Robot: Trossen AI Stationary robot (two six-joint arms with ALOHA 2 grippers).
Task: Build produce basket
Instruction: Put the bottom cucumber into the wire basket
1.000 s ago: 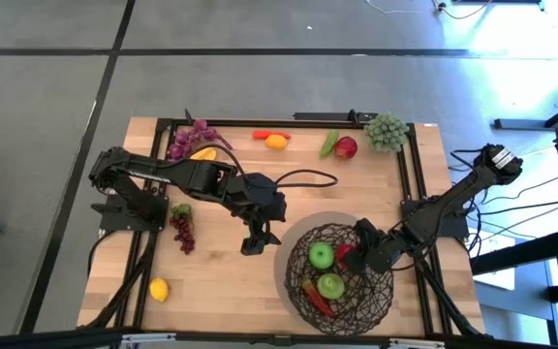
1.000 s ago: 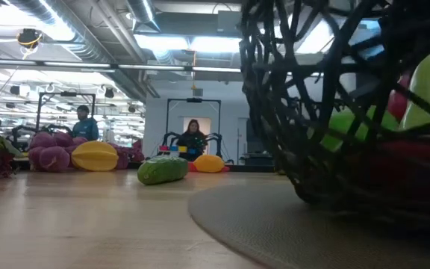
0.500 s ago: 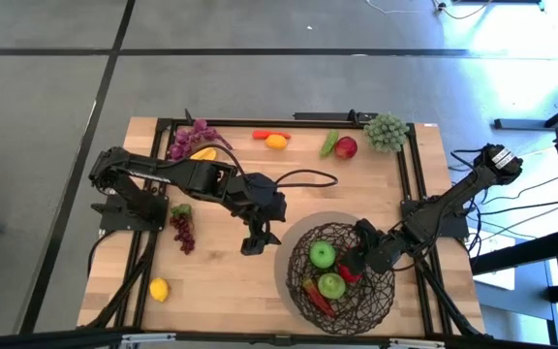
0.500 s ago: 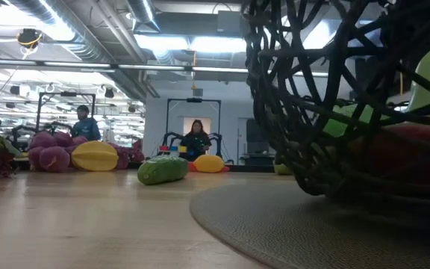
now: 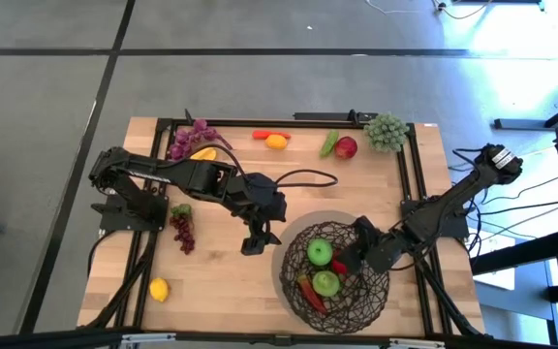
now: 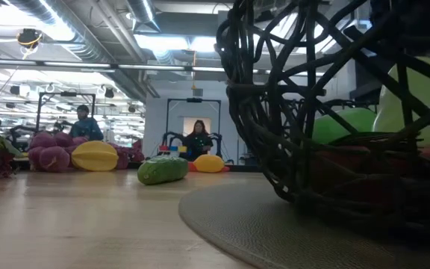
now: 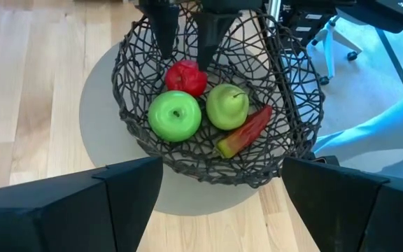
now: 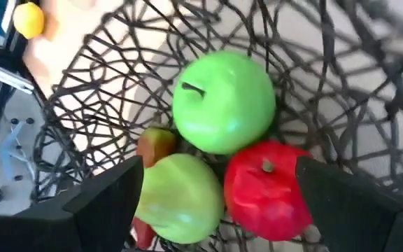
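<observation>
Right gripper half-hiding red apple (image 7: pixel 185 77), chili (image 7: pixel 244 131) in open view — right gripper (image 7: pixel 182 50) spread, left gripper (image 5: pixel 251 245) released, empty

Dark brown woven basket (image 5: pixel 371 301) is showing an open mesh; inside are sitting a green apple, a green pear, a red apple (image 7: pixel 186 77) and a red chili (image 7: pixel 245 131); a yellow lemon (image 5: pixel 159 289) is lying near left.

Grey floor (image 5: pixel 46 145) (dark seams) surrounds the wooden table (image 5: pixel 221 281).
</observation>
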